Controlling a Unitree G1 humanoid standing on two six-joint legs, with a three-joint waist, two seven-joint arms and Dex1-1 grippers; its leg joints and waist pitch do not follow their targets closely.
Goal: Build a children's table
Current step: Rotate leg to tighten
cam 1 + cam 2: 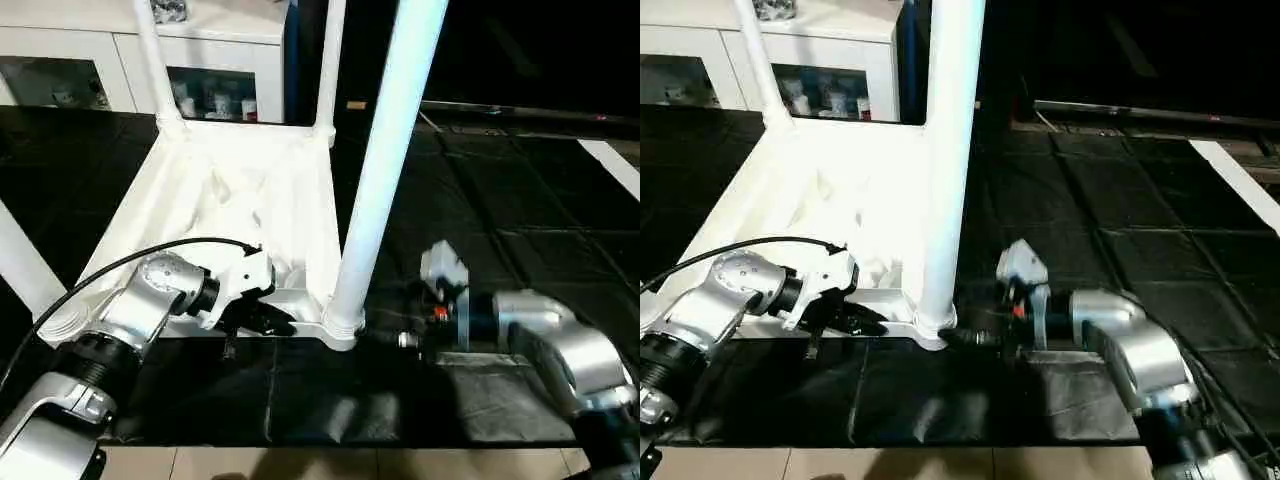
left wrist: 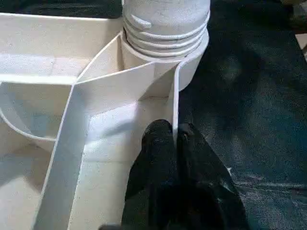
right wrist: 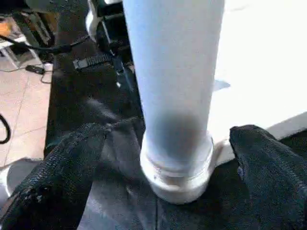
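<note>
The left gripper [image 2: 173, 136] pinched the thin side wall of the white table top [image 2: 57, 72], its two black fingers [image 2: 156, 148] closed on either side of that rim. Just beyond the grip, the threaded end of a leg [image 2: 165, 21] sat in the round corner socket [image 2: 192, 62]. Ribs [image 2: 72, 139] ran inward from the socket. A dark covering [image 2: 254, 96] lay outside the rim.
</note>
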